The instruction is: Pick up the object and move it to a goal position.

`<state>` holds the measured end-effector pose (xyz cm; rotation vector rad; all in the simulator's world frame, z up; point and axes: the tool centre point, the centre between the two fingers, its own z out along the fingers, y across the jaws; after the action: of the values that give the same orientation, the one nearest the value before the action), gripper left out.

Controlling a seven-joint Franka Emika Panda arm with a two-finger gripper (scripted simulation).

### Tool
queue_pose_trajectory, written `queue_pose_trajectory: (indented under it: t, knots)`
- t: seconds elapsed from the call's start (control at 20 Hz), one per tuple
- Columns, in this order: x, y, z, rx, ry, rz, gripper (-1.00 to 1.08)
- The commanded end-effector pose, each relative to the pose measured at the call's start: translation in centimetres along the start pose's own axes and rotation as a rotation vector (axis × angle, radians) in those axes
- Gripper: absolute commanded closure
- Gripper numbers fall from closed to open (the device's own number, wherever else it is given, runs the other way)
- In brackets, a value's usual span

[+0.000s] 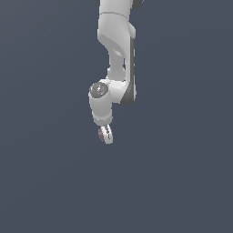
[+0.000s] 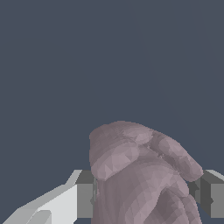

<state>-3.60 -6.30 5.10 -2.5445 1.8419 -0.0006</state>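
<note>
The object point(image 2: 140, 175) is a dull mauve-brown lumpy thing with rounded lobes, filling the space between my fingers in the wrist view. My gripper point(image 2: 144, 194) is shut on it, a grey pad point(image 2: 85, 194) pressing on one side and the other pad point(image 2: 210, 194) on the opposite side. In the exterior view the gripper point(image 1: 105, 135) hangs under the white arm point(image 1: 116, 50) near the middle of the scene, and only a sliver of the object point(image 1: 100, 135) shows at the fingers' edge on the exterior view's left. No goal marker shows.
A plain dark blue-grey surface point(image 1: 182, 182) lies all around. Nothing else shows in either view.
</note>
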Motion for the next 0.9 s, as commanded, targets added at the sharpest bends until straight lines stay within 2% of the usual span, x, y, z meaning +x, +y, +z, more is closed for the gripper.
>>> queue_pose_trajectory:
  t: [0.0, 0.45, 0.85]
  knots:
    - [0.0, 0.0, -0.1, 0.000, 0.000, 0.000, 1.08]
    - [0.0, 0.7, -2.9, 0.000, -0.001, 0.001, 1.08]
    - [0.0, 2.0, -8.9, 0.000, -0.002, 0.002, 1.08]
